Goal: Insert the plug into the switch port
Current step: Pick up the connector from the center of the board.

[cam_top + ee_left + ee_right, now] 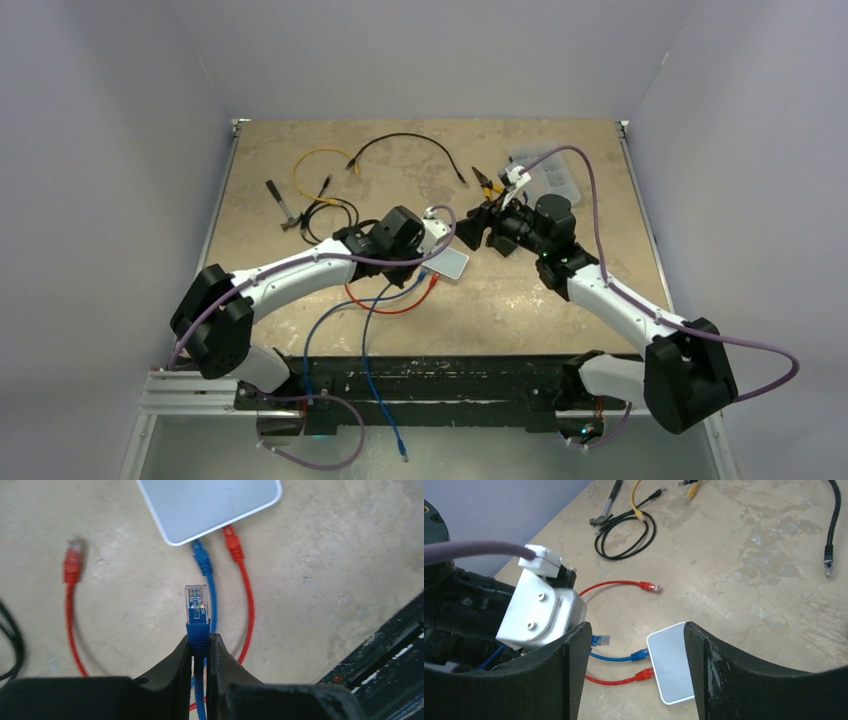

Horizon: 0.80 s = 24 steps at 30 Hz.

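The switch (210,505) is a flat white box lying on the table, with a blue plug (201,557) and a red plug (232,542) seated side by side in its near edge. My left gripper (201,637) is shut on the blue boot of another cable, whose clear plug (196,602) points at the switch a short way off. That plug (600,640) also shows in the right wrist view, left of the switch (671,670). My right gripper (635,627) is open above the switch, touching nothing.
A loose red plug (72,560) lies left of the switch. At the back are a black cable coil (624,535), a yellow cable (318,160), a hammer (283,205), a long black cable (410,140) and a clear plastic box (550,175). A black rail (440,380) runs along the near edge.
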Available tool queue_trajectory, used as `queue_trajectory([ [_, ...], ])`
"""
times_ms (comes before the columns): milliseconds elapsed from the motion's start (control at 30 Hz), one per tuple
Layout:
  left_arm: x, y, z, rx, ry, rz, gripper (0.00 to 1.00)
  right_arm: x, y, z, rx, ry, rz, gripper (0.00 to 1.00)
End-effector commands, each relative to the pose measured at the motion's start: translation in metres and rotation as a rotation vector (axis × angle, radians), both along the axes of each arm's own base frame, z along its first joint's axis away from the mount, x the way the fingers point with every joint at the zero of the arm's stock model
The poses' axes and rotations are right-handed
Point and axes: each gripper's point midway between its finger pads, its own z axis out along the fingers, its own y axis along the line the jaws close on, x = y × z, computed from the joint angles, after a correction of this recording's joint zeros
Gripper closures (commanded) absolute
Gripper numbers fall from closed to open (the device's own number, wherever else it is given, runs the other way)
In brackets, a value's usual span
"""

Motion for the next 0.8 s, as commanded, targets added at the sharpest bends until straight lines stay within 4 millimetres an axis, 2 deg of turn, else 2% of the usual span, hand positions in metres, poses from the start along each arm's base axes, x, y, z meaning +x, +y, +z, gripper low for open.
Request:
queue_trajectory([
  [0,-0.011,-0.045,0.015,-0.25,-0.009,-0.087,1.0,-0.006,0.005,-0.004,-0.029,-0.073,0.072,0.31],
  [133,-0.019,-0.05,0.007,-0.304,-0.006,-0.124,1.0,-0.02,0.011,-0.019,-0.024,-0.114,0.157,0.32],
  [267,-0.023,-0.053,0.008,-0.335,-0.007,-0.144,1.0,-0.029,0.015,-0.036,-0.014,-0.092,0.209,0.36],
  [433,-0.02,-0.052,0.016,-0.349,-0.031,-0.128,1.0,-0.036,0.025,-0.051,0.026,-0.033,0.287,0.46],
  [667,-0.01,-0.057,0.018,-0.37,-0.05,-0.084,1.0,-0.045,0.036,-0.065,0.108,0.094,0.348,0.48],
  [767,-0.009,-0.06,0.018,-0.379,-0.053,-0.081,1.0,-0.044,0.036,-0.07,0.122,0.128,0.335,0.53],
])
